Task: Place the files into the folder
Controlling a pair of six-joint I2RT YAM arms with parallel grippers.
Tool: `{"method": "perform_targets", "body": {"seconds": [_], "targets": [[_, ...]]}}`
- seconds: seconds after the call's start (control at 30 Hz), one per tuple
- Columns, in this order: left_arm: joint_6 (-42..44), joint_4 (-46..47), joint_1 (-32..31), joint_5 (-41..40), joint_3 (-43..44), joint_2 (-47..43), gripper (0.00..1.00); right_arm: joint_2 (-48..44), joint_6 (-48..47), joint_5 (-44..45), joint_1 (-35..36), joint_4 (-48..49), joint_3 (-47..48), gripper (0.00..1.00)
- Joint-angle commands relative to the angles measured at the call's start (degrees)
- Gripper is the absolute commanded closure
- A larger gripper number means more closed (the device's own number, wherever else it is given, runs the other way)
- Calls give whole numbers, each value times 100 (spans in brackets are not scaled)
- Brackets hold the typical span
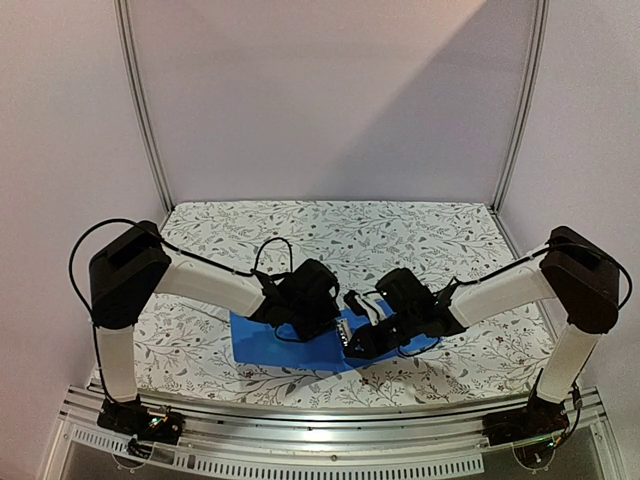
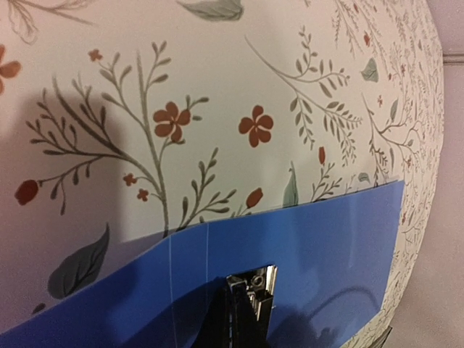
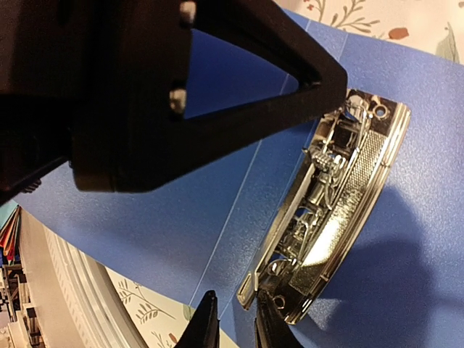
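The folder (image 1: 268, 345) is lying open and flat on the near middle of the table, inner face up, its bright blue covers spreading left and right of two fold lines along the spine; the chrome ring mechanism (image 3: 341, 196) is sitting just right of that spine strip, its curved base plate catching the light. In the right wrist view the rings themselves are too tangled in glare to read.

The left gripper (image 2: 243, 312) is hanging over the mechanism with its fingers pressed together; in its own wrist view the tips are meeting the metal end-on. Whether they are pinching a part of it cannot be told. Seen from the right wrist camera, its black triangular finger is pointing at the upper end of the plate.

The right gripper (image 3: 235, 322) is reaching in from the other side, its two fingertips (image 3: 206, 326) standing slightly apart with blue cover showing between them; the lower end of the plate is lying just off those tips, and contact cannot be judged.

Both arms are bending inward from their bases at the near edge, their wrists nearly meeting above the folder; a floral tablecloth (image 1: 330, 230) is covering the table around it, and a slotted aluminium rail (image 1: 330, 420) is running along the front.
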Motion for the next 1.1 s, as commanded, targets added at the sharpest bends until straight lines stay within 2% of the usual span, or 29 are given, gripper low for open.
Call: {"method": "perform_targets", "body": {"seconds": [0.0, 0.53, 0.7, 0.8, 0.9, 1.07], "targets": [[38, -423, -7, 141, -30, 300, 100, 123, -11, -70, 53, 209, -70, 83], [98, -419, -3, 246, -9, 361, 100, 257, 140, 475, 50, -199, -30, 100], [140, -457, 9, 207, 26, 362, 100, 538, 359, 1214, 37, -1245, 217, 100], [196, -503, 18, 264, 93, 405, 100, 807, 607, 1227, -99, -1648, 323, 100], [241, -543, 18, 262, 121, 454, 100, 732, 753, 1133, -243, -1366, 58, 100], [341, -542, 32, 220, 111, 476, 100, -126, 529, 600, -247, -231, -220, 100]]}}
